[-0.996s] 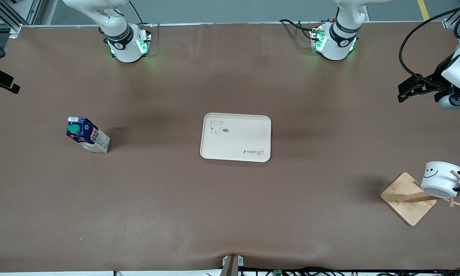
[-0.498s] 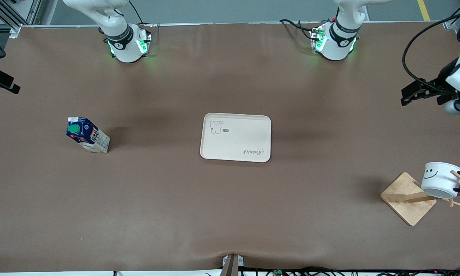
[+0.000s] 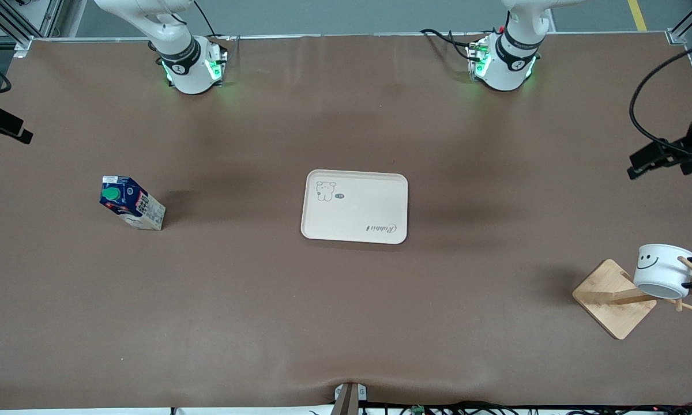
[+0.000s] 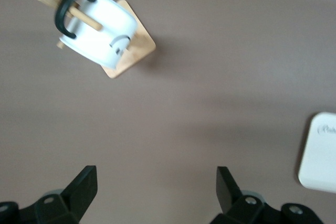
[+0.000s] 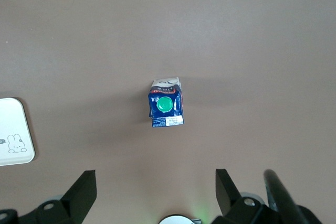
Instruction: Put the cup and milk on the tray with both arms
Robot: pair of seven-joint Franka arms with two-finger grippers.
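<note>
The cup (image 3: 663,270), a white mug with a black handle and smiley face, hangs tilted on a peg of a wooden rack at the left arm's end of the table; it also shows in the left wrist view (image 4: 100,30). The milk (image 3: 131,203) stands toward the right arm's end, and the right wrist view shows it from above (image 5: 166,106). The cream tray (image 3: 354,225) lies empty mid-table. My left gripper (image 3: 646,161) (image 4: 156,192) is open in the air over the table's end, apart from the cup. My right gripper (image 5: 156,192) is open, high above the table.
The wooden rack's square base (image 3: 614,298) rests near the table's end, with pegs sticking out past the cup. The arms' green-lit bases (image 3: 193,66) stand along the table's edge farthest from the front camera. A black cable (image 3: 649,109) loops from the left arm.
My left gripper has swung outward toward its end of the table, closer to over the rack. The right arm, milk, cup and tray have barely moved.
</note>
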